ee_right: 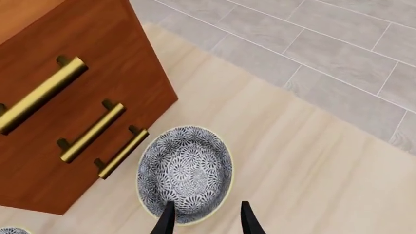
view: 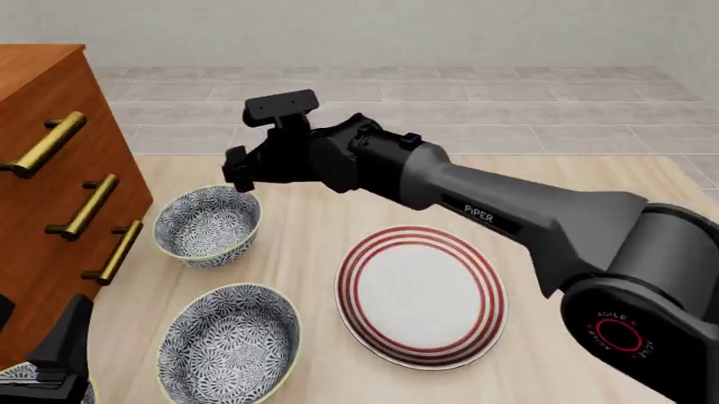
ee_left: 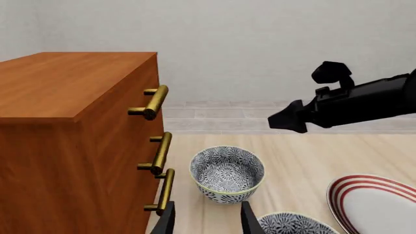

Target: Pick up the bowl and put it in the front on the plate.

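Note:
The bowl point(view: 208, 225), blue-grey floral with a pale yellow rim, stands on the table beside the drawer unit; it also shows in the left wrist view point(ee_left: 227, 173) and the right wrist view point(ee_right: 185, 170). My right gripper point(view: 238, 168) hangs above the bowl's right rim, open point(ee_right: 206, 222), holding nothing. The plate point(view: 422, 295), white with red rings, lies flat to the bowl's right and nearer me. My left gripper point(ee_left: 206, 222) is open and empty, low at the near left point(view: 62, 353), pointing toward the bowl.
A wooden drawer unit point(view: 45, 168) with brass handles point(view: 84, 206) stands on the left. A second bowl of the same pattern point(view: 231, 341) sits nearer me, left of the plate. A third bowl's edge point(view: 23, 383) shows at the near left corner.

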Action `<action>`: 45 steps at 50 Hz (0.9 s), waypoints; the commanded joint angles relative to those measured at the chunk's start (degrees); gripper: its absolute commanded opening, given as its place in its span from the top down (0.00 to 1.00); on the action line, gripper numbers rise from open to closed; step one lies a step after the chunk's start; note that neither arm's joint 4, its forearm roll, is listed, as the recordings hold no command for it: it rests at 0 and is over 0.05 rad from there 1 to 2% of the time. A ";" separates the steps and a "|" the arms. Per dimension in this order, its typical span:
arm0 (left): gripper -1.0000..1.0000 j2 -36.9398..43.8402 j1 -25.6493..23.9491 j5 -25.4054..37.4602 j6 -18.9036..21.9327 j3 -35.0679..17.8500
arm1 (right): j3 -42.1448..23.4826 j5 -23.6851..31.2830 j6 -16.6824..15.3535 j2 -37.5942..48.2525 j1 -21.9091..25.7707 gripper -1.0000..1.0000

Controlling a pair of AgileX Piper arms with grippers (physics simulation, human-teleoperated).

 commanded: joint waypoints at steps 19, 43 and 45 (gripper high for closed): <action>0.00 0.00 0.00 0.00 0.00 0.00 | -11.87 1.85 5.76 10.28 -3.16 0.00; 0.00 0.00 0.00 0.00 0.00 0.00 | -16.07 1.11 9.65 15.85 -3.09 0.00; 0.00 0.00 0.00 0.00 0.00 0.00 | -16.00 0.81 9.93 16.15 -2.94 0.00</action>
